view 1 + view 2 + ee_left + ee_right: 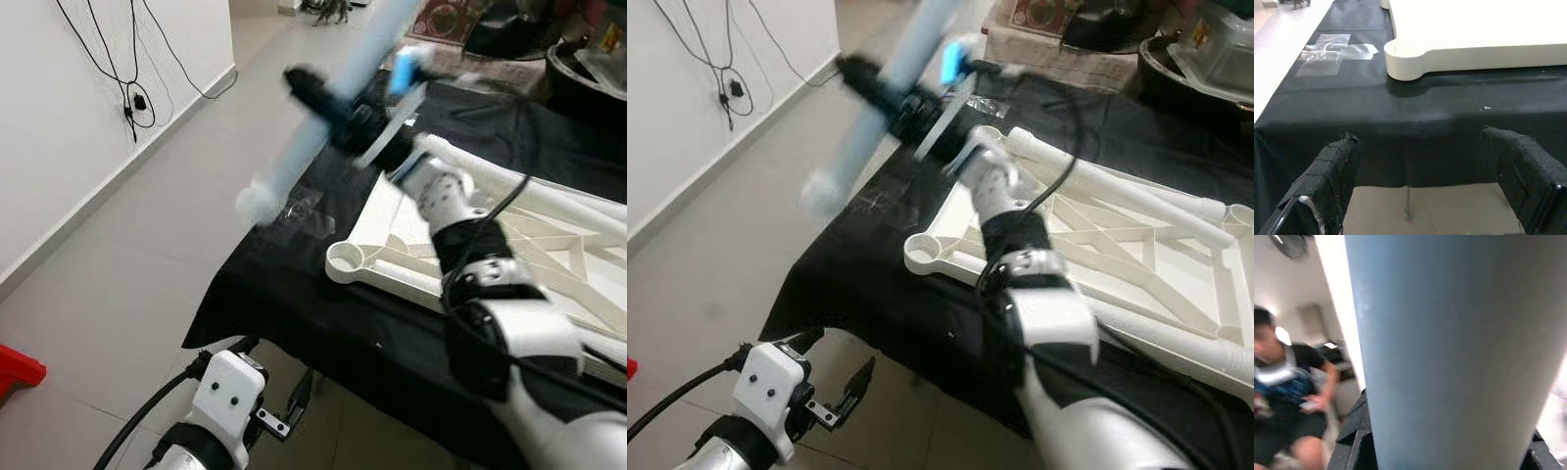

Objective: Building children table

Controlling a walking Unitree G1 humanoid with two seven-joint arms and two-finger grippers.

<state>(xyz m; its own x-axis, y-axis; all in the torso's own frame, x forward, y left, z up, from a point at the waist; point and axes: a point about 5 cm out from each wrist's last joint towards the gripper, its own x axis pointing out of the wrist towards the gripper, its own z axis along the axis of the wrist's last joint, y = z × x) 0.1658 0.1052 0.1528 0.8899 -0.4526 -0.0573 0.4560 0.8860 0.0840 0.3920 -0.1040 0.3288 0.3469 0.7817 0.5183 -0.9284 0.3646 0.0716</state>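
**Leg held aloft over upturned tabletop**

Your right end effector [328, 103] is clamped on a white leg [323, 113], gripping it about mid-length and holding it well above the counter [265, 294], up at 11 o'clock from the tabletop [509, 245]. The leg slants from a rounded low end at 8 o'clock to its far end at 1 o'clock, and it is blurred, so you appear to be swinging it. A mid-length hold likely keeps the tube balanced while you turn it; it is not yet upright, and it is not yet over any socket.

The leg is a plain smooth tube, matte and white, and in the right wrist view its surface [1449, 347] is close against the camera, with a seated person [1283, 396] blurred behind. The tabletop is white plastic, lying underside up on the black cloth, ribs and diagonal braces showing. Its corner socket [345, 258], a round open ring, faces upward, which is probably why it lies inverted: legs drop in from above.

Your left end effector [1425, 186] hangs low before the counter's front edge, fingers [1332, 171] apart and holding nothing.
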